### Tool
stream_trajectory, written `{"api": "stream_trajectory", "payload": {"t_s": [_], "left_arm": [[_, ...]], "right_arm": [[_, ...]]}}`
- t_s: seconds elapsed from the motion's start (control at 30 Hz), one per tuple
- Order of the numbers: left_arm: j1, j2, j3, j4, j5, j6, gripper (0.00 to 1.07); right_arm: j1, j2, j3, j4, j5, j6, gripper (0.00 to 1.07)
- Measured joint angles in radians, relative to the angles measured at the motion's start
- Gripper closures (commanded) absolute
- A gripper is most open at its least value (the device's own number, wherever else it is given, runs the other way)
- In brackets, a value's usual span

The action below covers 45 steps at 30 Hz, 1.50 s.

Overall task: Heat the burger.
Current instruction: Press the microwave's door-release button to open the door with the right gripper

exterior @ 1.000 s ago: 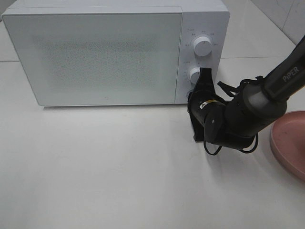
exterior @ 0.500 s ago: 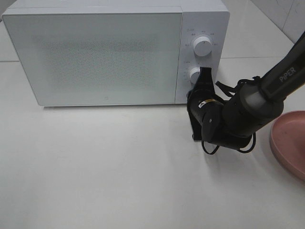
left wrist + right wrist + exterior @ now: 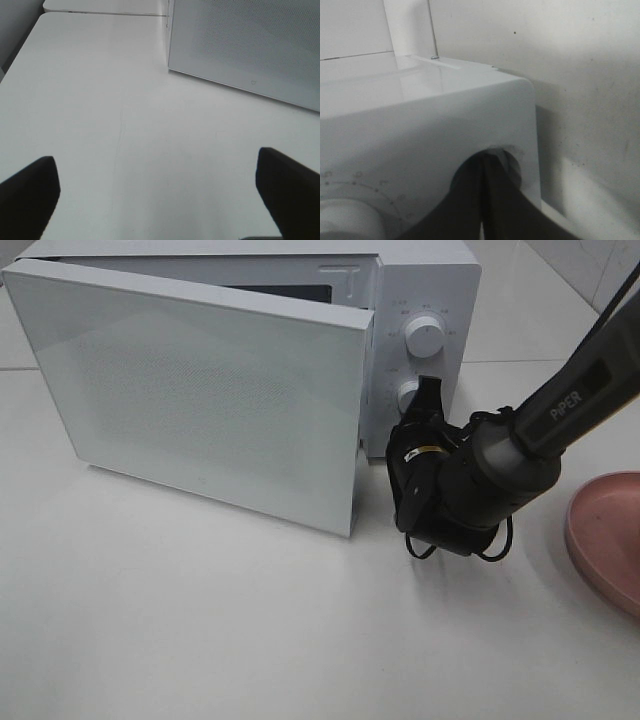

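Microwave (image 3: 420,280) at upper left of the high view, door (image 3: 200,390) swung partly open, free edge toward the middle of the frame. Right claw (image 3: 428,400) at centre right, fingers shut together with nothing between them, tip at the lower knob (image 3: 407,395) of the control panel. Left claw (image 3: 160,192) seen only from its own wrist, spread wide above the bare table (image 3: 125,125), holding nothing. Pink plate (image 3: 605,540) at the right edge, empty where visible. Burger in none of the views; cannot tell where.
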Motion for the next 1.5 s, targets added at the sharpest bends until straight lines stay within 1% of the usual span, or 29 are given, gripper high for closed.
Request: {"api": "stream_trajectory", "payload": {"t_s": [0.5,0.8,1.03,1.23,1.5], "left_arm": [[0.000,0.000,0.000,0.000,0.000,0.000,0.07],[0.000,0.000,0.000,0.000,0.000,0.000,0.07],[0.000,0.000,0.000,0.000,0.000,0.000,0.07],[0.000,0.000,0.000,0.000,0.000,0.000,0.07],[0.000,0.000,0.000,-0.001,0.000,0.000,0.07]], "right_arm": [[0.002,0.002,-0.003,0.003,-0.001,-0.006,1.07],[0.000,-0.008,-0.002,-0.005,0.032,-0.025,1.07],[-0.026,-0.049,0.042,-0.099,0.079,-0.030,1.07],[-0.030,-0.082,0.080,-0.119,0.083,-0.064,1.07],[-0.030,-0.151,0.129,-0.143,0.172,-0.133,1.07]]}}
